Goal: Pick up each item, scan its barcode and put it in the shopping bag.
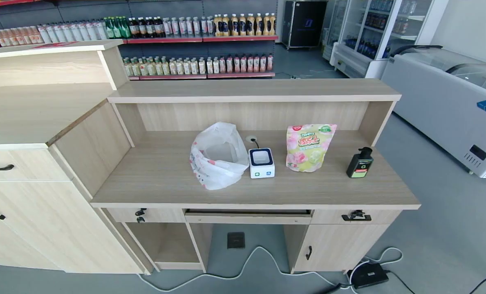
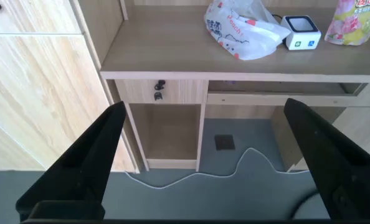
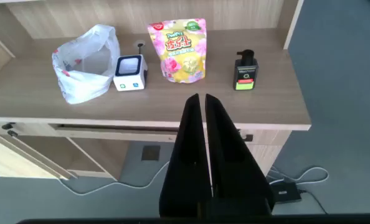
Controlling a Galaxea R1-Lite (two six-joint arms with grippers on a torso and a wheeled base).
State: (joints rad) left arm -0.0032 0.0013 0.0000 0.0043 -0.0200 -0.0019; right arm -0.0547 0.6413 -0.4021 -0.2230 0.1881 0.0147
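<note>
Pale wood grain covers the counter [image 1: 165, 179] on which every task item sits, with a small white scanner [image 1: 261, 163] near the middle of the top. Its dark window faces up, and a thin black cord runs from its back to a round hole in the counter just behind it.

The white plastic shopping bag [image 1: 218, 157] stands just beside the scanner on the robot's left, close enough that the two look to be touching. Its mouth is open upward and it has red print on the side. On the scanner's other side, just beside it but apart, is a pink and green pouch [image 1: 310, 147], front face showing. It stands up on its base. Past the pouch, well apart from the scanner on the robot's right, a black pump bottle [image 1: 359, 163] stands upright with a red and green label.

The left gripper [image 2: 203, 107] hangs out before the counter's front, low and well short of the scanner, its dark fingers [image 2: 91, 162] spread wide and holding nothing. The right gripper [image 3: 202, 98] hangs higher, also before the counter's front edge and well apart from the scanner, its fingers [image 3: 185, 149] pressed together with nothing between them.

Far behind the scanner, beyond the counter's raised back ledge, shelves [image 1: 202, 39] carry rows of drink bottles.
</note>
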